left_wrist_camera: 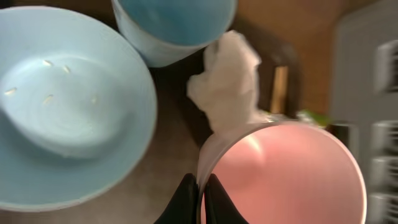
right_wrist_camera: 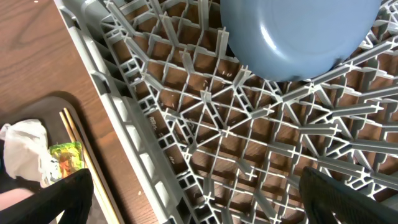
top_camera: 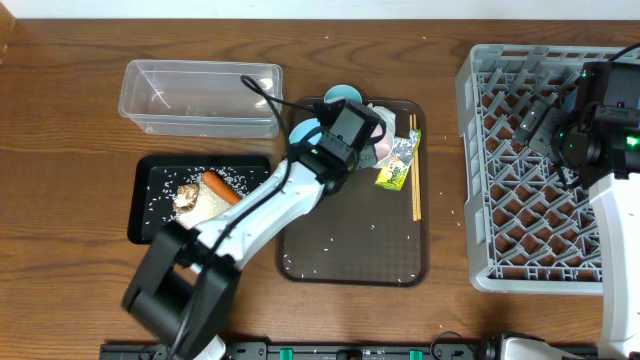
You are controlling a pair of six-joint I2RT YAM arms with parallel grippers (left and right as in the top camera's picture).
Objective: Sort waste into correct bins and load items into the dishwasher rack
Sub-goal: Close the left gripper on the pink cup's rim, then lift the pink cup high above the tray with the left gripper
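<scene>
Large square grey plastic rack (top_camera: 530,200) sitting at the right of the bench (top_camera: 60,250), blue round plate (right_wrist_camera: 298,31) lying in it. Right gripper (right_wrist_camera: 196,186) hovering over the lattice, jaws standing wide, gripping nothing. Flat brown tray (top_camera: 350,250) lying centre. Clear plastic tub (top_camera: 200,95) sitting left, shallow black tray (top_camera: 150,190) just in front of it, carrying white rice (top_camera: 160,195), brown food lump (top_camera: 187,200) and orange carrot (top_camera: 218,186). Left gripper (left_wrist_camera: 202,193) pinching the rim of the pinkish-white cup (left_wrist_camera: 286,174) just above the brown tray, jaws clamped onto it. Pale round bowl (left_wrist_camera: 68,106), light-blue cup (left_wrist_camera: 174,25) and crumpled white paper (left_wrist_camera: 227,78) sitting just beside it. Yellow-green wrapper (top_camera: 398,165) and thin wooden chopsticks (top_camera: 415,180) lying further right.
</scene>
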